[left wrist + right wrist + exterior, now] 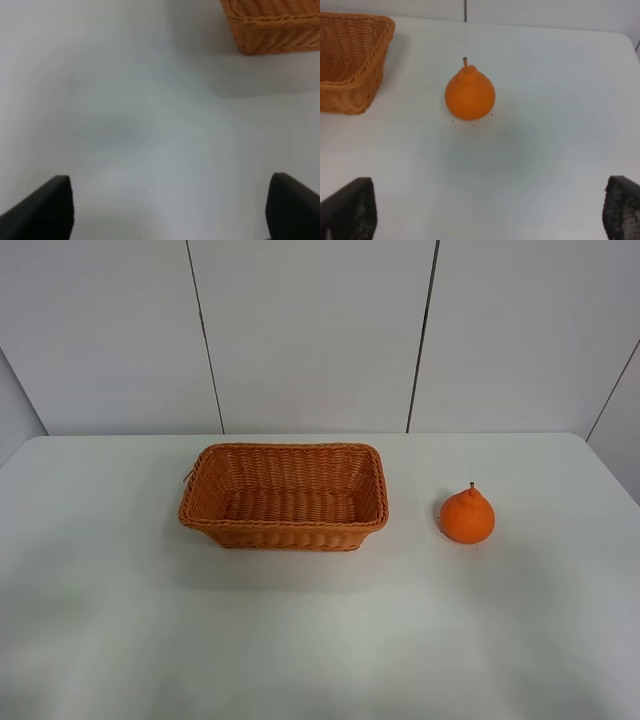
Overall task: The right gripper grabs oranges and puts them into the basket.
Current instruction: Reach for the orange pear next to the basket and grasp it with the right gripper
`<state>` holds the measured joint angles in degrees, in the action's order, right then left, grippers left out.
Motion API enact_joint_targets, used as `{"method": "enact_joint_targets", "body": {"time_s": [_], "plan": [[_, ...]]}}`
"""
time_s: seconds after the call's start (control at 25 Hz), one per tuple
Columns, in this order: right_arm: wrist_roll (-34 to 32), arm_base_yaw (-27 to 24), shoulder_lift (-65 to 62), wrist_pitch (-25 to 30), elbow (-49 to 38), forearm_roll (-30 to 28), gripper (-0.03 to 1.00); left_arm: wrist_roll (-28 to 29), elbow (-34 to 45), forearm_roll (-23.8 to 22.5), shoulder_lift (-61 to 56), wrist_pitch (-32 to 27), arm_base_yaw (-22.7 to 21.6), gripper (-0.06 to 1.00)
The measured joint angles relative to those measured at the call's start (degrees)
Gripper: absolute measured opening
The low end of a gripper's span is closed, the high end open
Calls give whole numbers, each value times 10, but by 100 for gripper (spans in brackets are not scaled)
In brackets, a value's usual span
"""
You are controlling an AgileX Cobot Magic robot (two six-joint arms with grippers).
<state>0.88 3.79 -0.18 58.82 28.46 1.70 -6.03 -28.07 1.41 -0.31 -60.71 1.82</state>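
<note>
The orange [467, 516], pear-shaped with a knobby neck and small stem, stands upright on the white table [300, 640] to the right of the basket [284, 496]. The wicker basket is empty. In the right wrist view the orange [469, 95] lies ahead of my right gripper [490, 212], whose fingers [350, 210] are spread wide and empty; the basket's corner [350, 60] shows beside it. My left gripper [170, 210] is open and empty over bare table, with the basket's corner [272, 25] at the far edge. Neither gripper shows in the exterior view.
White wall panels [310, 330] stand behind the table's far edge. The table's far edge lies behind the orange.
</note>
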Motion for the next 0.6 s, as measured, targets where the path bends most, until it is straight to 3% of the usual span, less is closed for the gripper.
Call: {"method": "enact_joint_targets", "body": {"time_s": [0.44, 0.6], "plan": [[0, 0, 0, -2, 0, 0, 69, 0, 0, 0, 0, 0, 0, 88], [-18, 0, 34, -45, 35, 2, 69, 0, 0, 0, 0, 0, 0, 88]]}}
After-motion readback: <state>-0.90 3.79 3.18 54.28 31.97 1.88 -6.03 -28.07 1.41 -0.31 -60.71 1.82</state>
